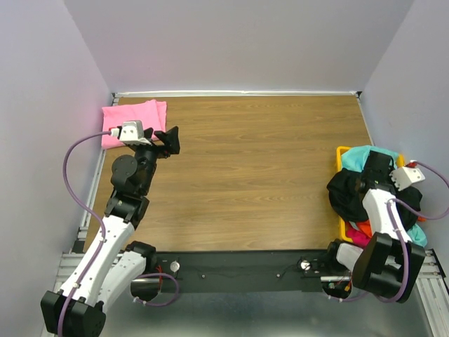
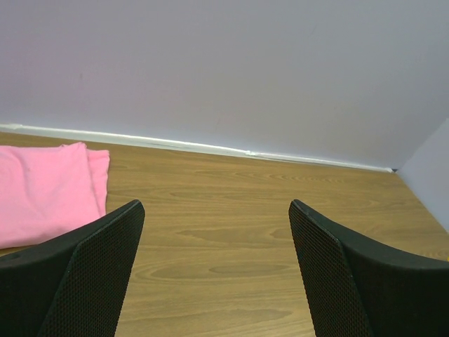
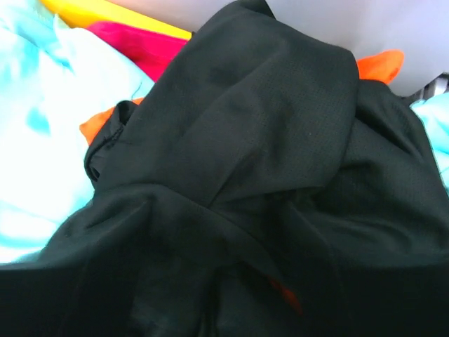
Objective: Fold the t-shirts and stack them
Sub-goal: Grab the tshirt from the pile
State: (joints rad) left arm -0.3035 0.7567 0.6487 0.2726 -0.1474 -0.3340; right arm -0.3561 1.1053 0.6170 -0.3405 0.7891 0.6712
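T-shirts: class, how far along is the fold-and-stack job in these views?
Done: one pink shirt lies folded at the far left corner of the table; the left end effector near it is open and empty. In hand: the right end effector reaches into the yellow bin at the black shirt; no grip is visible. Left: black, teal, orange and magenta shirts, all heaped unfolded.

Nothing could be read: no text, label, brand or number showed on the pink t-shirt (image 1: 133, 116), the black t-shirt (image 3: 245, 175), or the wooden surface (image 1: 252, 175).
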